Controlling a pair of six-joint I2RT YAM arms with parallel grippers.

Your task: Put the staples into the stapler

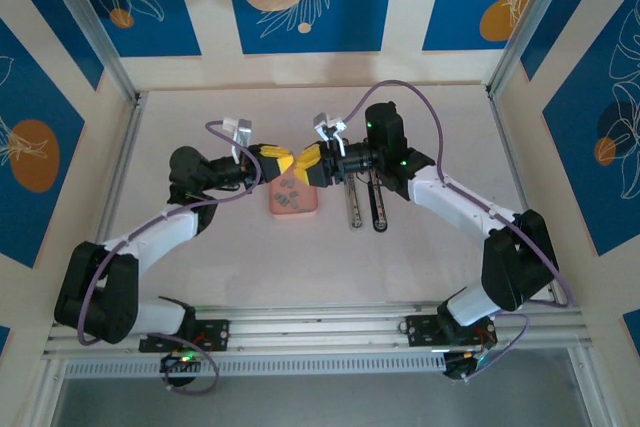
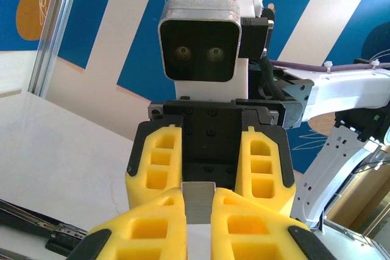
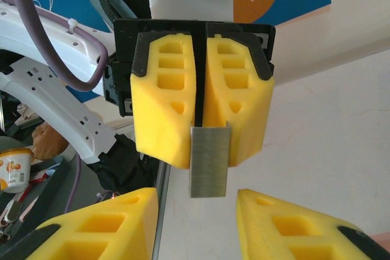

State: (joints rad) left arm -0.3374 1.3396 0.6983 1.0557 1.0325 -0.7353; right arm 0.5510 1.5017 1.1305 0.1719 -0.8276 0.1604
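The left gripper (image 3: 208, 148) reaches in from the desk's (image 1: 220, 257) left side and hangs above the middle, its yellow fingers (image 3: 163, 98) pressed together on one grey staple strip (image 3: 208, 164). The strip's upper part is buried between the pads, so its full length cannot be judged. From above, the strip itself is lost among the meeting fingertips. Facing it tip to tip is the right gripper (image 1: 303, 161), its fingers (image 3: 291, 224) standing apart on either side of the strip's free end without touching it. Just under the two grippers, and partly covered by them along its far edge, the salmon-pink tray (image 1: 308, 209) lies near the desk's middle with more staples (image 1: 290, 193) in it, too small to count. Just beside the tray's right edge the stapler (image 1: 366, 202) lies opened into two dark bars running near to far, its far end hidden under the right wrist.
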